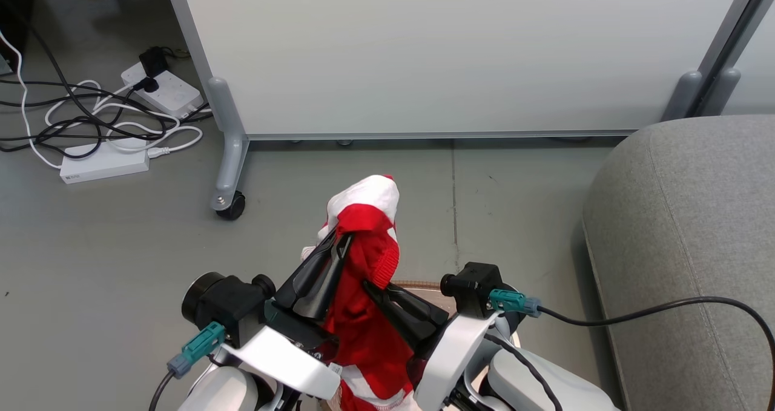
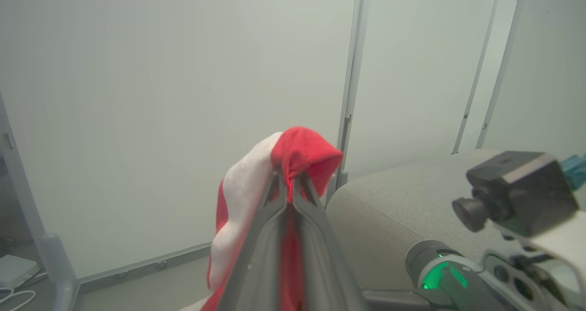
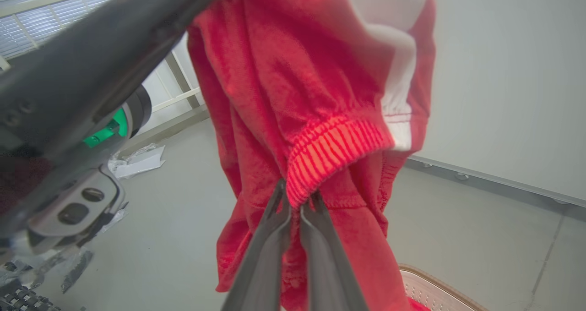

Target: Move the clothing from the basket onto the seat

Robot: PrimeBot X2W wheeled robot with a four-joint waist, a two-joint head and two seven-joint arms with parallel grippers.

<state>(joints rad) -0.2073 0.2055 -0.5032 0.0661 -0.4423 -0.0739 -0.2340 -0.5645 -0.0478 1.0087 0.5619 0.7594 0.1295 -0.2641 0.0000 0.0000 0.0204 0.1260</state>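
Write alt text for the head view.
The left gripper and right gripper are both shut on a red-and-white garment held up over the grey floor. The grey seat lies to the right, a white partition ahead.

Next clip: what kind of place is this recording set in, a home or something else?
Probably a lab or office test area, not a home: wheeled partition panels, power strips with loose cables on a bare grey floor, and one grey sofa beside them.
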